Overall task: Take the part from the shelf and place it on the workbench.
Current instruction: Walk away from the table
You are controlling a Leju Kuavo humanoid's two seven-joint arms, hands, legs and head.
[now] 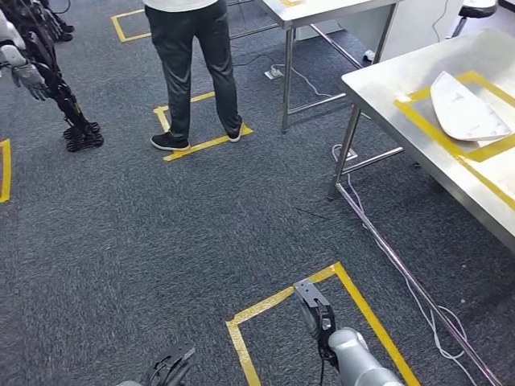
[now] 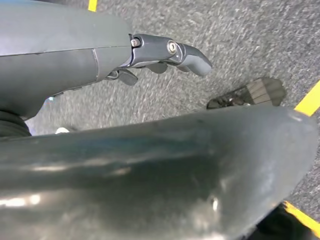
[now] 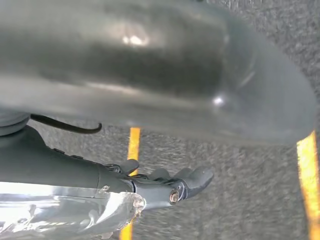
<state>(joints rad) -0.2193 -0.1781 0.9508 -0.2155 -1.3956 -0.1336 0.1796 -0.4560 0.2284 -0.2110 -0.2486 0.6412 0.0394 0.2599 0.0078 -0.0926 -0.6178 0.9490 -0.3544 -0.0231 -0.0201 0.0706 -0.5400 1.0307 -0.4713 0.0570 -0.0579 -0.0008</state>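
Part (image 1: 464,108): a white, curved panel lying at the upper right of the head view, flat on the workbench (image 1: 376,87) and inside a yellow tape frame (image 1: 425,121), so I judge the placing done or nearly done. No shelf shows here. Nearest, at the bottom edge, both arms hang low over the carpet. The left hand (image 1: 173,363) holds nothing, and in its wrist view the fingers (image 2: 170,50) reach out straight and loose. The right hand (image 1: 313,310) is likewise bare, its fingers (image 3: 185,182) stretched out and not curled on anything. It hangs over a floor square (image 1: 267,304) of yellow tape at lower centre. If the step in hand is to step clear or turn for another part, it would be best to keep the arms close to the body and turn slowly, because the bench's near edge and its leg (image 1: 344,153) stand just right of that square. A cable (image 1: 425,310) trails along the floor beneath the bench and could catch a foot. The open room lies to the left and centre, a wide stretch of carpet. Farther up, a person (image 1: 194,72) stands on another taped mark, a second robot (image 1: 55,80) is at the upper left, and another table (image 1: 322,10) is at the top.
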